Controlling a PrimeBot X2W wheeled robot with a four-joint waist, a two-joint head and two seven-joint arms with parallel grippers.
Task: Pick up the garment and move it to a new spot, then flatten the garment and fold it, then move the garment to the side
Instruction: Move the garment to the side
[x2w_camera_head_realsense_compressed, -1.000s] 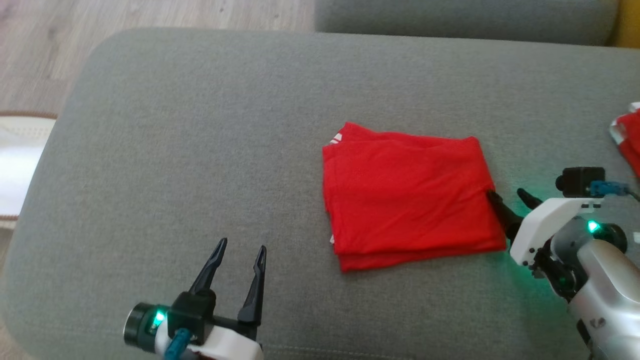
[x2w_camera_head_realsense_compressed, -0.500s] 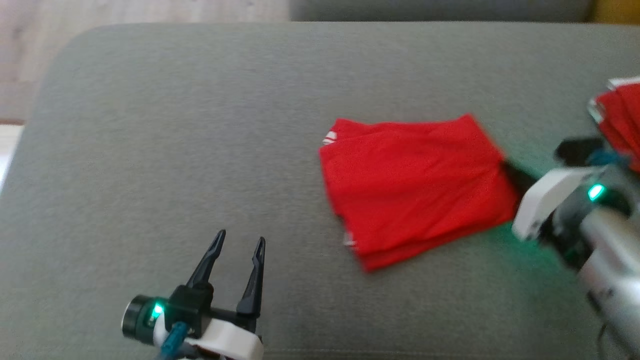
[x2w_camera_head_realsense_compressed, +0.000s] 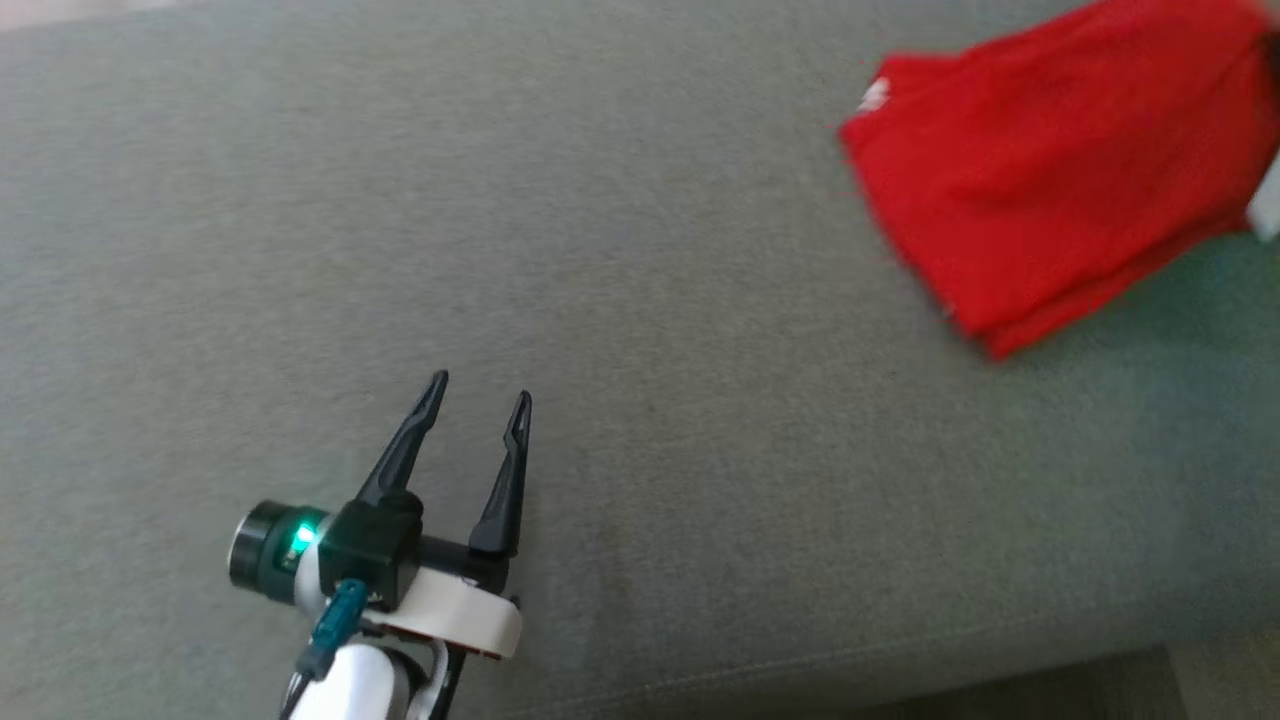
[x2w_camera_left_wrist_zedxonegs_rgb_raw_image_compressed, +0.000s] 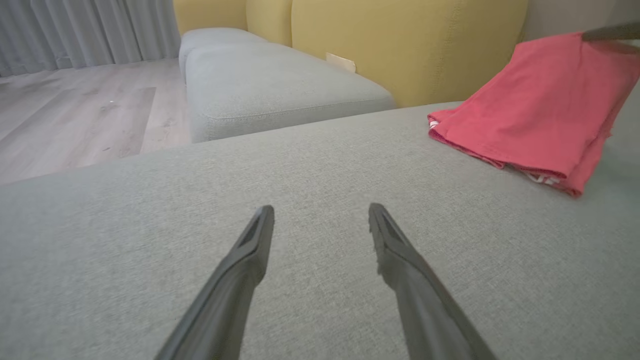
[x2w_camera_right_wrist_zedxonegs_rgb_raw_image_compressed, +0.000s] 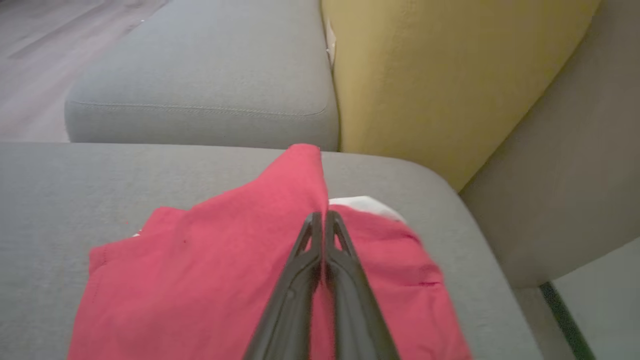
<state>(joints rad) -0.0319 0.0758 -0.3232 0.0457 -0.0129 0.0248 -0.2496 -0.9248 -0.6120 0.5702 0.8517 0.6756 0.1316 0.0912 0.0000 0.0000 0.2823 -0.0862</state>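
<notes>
One edge alone is pinched: the right gripper (x2w_camera_right_wrist_zedxonegs_rgb_raw_image_compressed: 323, 216) clamps the folded red garment (x2w_camera_head_realsense_compressed: 1060, 170), at two o'clock on the cushion (x2w_camera_head_realsense_compressed: 640, 300). Dragging may unfold it. At seven o'clock the left gripper (x2w_camera_head_realsense_compressed: 481, 388) gapes, empty.

Grey sofa seat (x2w_camera_head_realsense_compressed: 600, 250), yellow backrest (x2w_camera_left_wrist_zedxonegs_rgb_raw_image_compressed: 400, 45), wooden floor (x2w_camera_left_wrist_zedxonegs_rgb_raw_image_compressed: 75, 115)

The garment (x2w_camera_head_realsense_compressed: 1050, 170) is plain bright red, pinker in the wrist views, with small white marks (x2w_camera_head_realsense_compressed: 875, 95) at one edge. The sofa cushion (x2w_camera_head_realsense_compressed: 600, 250) is mid-grey with a fine woven fleck. The back cushion (x2w_camera_left_wrist_zedxonegs_rgb_raw_image_compressed: 400, 45) is mustard yellow, the floor (x2w_camera_left_wrist_zedxonegs_rgb_raw_image_compressed: 75, 115) pale grey-brown wood plank, the curtain (x2w_camera_left_wrist_zedxonegs_rgb_raw_image_compressed: 75, 30) grey. The left gripper (x2w_camera_head_realsense_compressed: 481, 386) is black-fingered with a white body and a green light — the right gripper (x2w_camera_right_wrist_zedxonegs_rgb_raw_image_compressed: 323, 216) dark grey.
</notes>
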